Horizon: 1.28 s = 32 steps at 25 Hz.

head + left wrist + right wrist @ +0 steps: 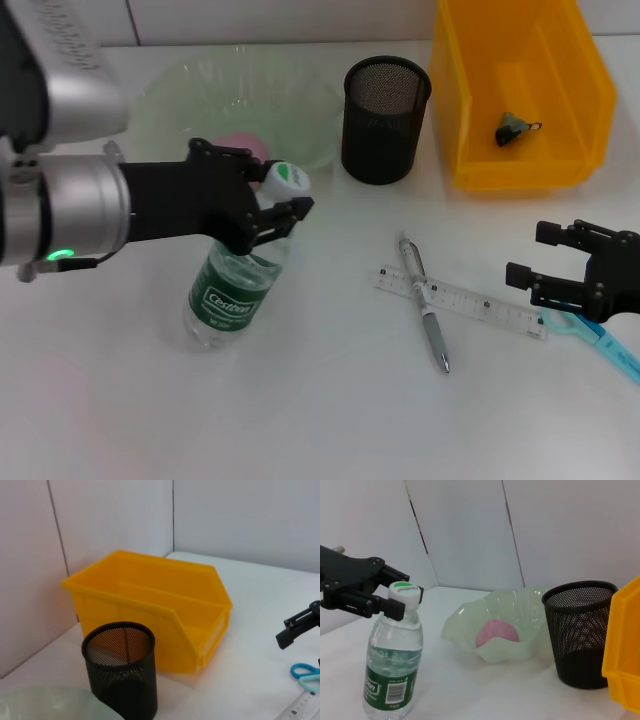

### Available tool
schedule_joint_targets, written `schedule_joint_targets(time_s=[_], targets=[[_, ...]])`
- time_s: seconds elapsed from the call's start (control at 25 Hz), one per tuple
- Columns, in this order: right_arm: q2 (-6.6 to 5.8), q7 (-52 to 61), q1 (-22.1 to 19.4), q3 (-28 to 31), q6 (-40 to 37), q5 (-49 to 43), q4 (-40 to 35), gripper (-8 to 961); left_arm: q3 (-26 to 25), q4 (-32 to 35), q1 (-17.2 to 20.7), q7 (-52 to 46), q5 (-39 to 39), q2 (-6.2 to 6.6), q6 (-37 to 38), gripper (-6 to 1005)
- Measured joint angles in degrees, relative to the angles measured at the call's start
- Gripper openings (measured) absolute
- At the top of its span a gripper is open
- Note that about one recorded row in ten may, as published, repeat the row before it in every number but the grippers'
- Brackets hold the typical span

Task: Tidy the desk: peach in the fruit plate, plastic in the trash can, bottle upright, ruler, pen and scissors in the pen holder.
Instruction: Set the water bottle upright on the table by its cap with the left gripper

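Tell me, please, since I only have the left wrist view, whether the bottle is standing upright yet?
Observer: No, the water bottle is still tilted, with the left tool at its neck, just below the white cap.
Operator: Thank you. Is the peach in its plate?
Observer: Yes, the pink peach lies inside the green fruit plate.
Operator: And where is the pen?
Observer: The pen lies across the ruler, outside the pen holder.

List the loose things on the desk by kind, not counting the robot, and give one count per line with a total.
Containers (fruit plate, pen holder, yellow bin): 3
Stationery (pen, ruler, scissors): 3
Bottle: 1
Peach: 1
Plastic scrap: 1
Total: 9
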Motion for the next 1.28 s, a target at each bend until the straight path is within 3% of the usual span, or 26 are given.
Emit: schedule_joint_targets(time_s=[0.28,1.28], targets=[[-0.02,0.19,0.02,0.00,-0.05,0.00,-0.18,795,-5.21,-2.43,1.86,7.17,-7.71,0.00,1.94,434],[-0.02,0.89,-0.03,0.00,-0.14,0.00,-0.18,796,-9.35,-7.06,1.48,11.17,-10.61,-0.05,1.52,459]])
